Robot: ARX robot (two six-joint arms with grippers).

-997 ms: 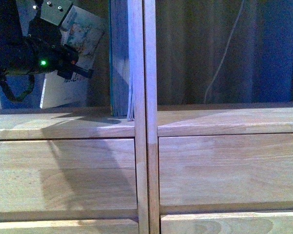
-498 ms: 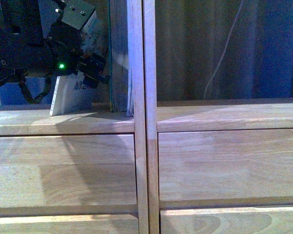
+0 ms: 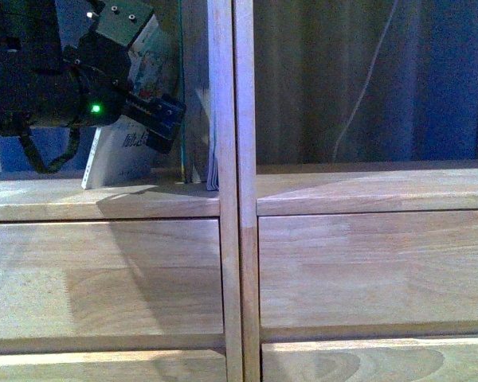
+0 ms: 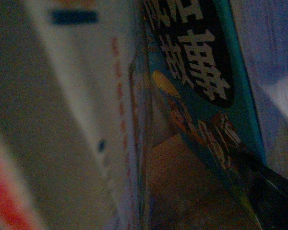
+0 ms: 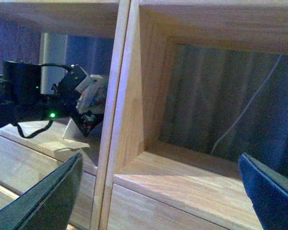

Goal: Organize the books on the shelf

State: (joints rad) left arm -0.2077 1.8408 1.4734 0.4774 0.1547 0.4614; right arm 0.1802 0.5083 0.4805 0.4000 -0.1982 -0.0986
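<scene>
Light-wood shelf (image 3: 319,195) fills the view, with a dark curtain (image 3: 303,79) behind its open compartments. Since a second ago the left gripper (image 3: 147,99), clamped on the white paperback (image 3: 115,159), has carried it rightward. It leans, lower corner on the board, just beside the upright teal book (image 3: 195,95) at the divider. The right gripper (image 5: 159,163) hangs spread wide.

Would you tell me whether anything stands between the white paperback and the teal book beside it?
No separate object shows. Between the tilted white paperback and the teal book there is only bare shelf board and a dark finger of the left claw.
</scene>
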